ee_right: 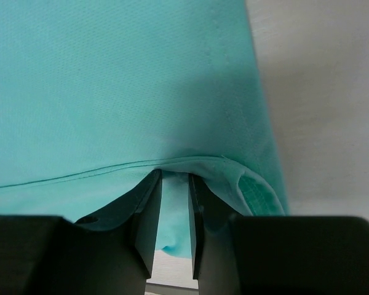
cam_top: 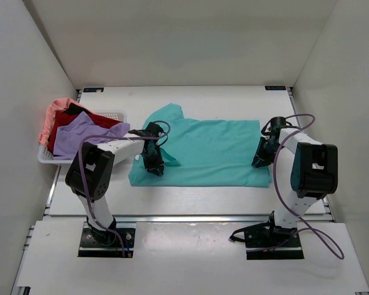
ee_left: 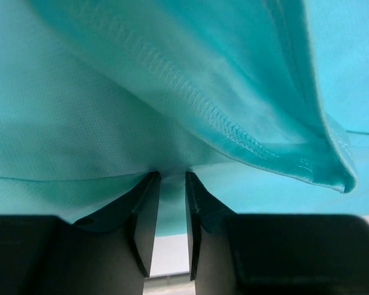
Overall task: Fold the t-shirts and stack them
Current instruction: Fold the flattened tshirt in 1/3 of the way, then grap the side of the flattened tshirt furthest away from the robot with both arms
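As both claws sit low on the teal shirt, the step in hand is judged to be the first fold of that garment. It lies spread flat at the centre of the table, with the sleeve end toward 9 o'clock and the straight bottom edge toward 3 o'clock.

Grip state:
- The left claw, at the shirt's 8 o'clock side, is slightly open and does not pinch the teal cloth.
- The right claw, on the 3 o'clock edge, is likewise slightly open at the cloth.

Recommendation: close both claws on the cloth, then raise them together and to equal height. Keep the cloth taut between them and carry the near edge toward 12 o'clock so that edge meets edge. Lift only far enough to clear the lower layer, or it is likely to drag and wrinkle.

View comparison:
- Only the overhead view shows the layout. The basket sits at 9 o'clock and holds the lavender shirt, the dark red shirt and the salmon shirt. From above, the jaws cannot be read.
- Only the wrist views show the fingers apart. The left one shows a stitched seam folded above the fingers.
- The right wrist view shows the edge rolled over one finger, with bare table at 3 o'clock.
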You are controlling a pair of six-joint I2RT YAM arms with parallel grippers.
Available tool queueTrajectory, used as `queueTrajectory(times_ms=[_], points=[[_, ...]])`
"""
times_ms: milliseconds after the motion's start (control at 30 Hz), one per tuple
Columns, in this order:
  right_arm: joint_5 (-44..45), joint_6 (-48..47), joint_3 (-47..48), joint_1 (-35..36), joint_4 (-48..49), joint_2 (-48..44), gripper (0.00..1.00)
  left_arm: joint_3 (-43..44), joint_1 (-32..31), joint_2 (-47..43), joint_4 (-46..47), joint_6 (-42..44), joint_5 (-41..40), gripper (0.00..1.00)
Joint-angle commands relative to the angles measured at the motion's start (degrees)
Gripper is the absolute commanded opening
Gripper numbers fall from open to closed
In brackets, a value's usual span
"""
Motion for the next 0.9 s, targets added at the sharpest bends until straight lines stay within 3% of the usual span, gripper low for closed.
queueTrajectory(times_ms=[0, 100, 200, 300, 367, 533, 867], points=[[3.75, -0.44, -1.75, 0.99, -2.45, -0.46, 0.22, -5.32, 0.19, -1.19, -4.05, 1.7, -1.73, 0.36], [3.93, -0.44, -3.25, 1.6, -2.28, -2.66, 0.25, -1.83, 1.86, -4.0, -5.36, 2.4, -0.67, 0.41], [4.02, -0.8, -0.98, 0.38, -4.12, -4.6, 0.29, 7.64, 1.87, -5.06, -7.99, 4.68, -0.76, 0.5], [3.93, -1.32, 6.04, 0.38, -6.4, -6.26, 0.33, 18.63, 2.92, -5.16, -8.7, 5.57, 0.11, 0.58], [3.58, -0.97, 9.12, 0.38, -6.59, -7.15, 0.34, 23.82, 5.11, -3.32, -6.78, 5.22, 1.6, 0.57], [1.73, 0.96, 13.7, 0.82, -4.3, -7.5, 0.35, 40.61, 9.42, 8.19, -9.05, 6.62, -2.15, 0.51], [0.68, 0.61, 18.8, 1.35, -0.43, -0.75, 0.36, 63.39, 11.45, 31.03, -9.76, 11.97, -13.32, 0.54]])
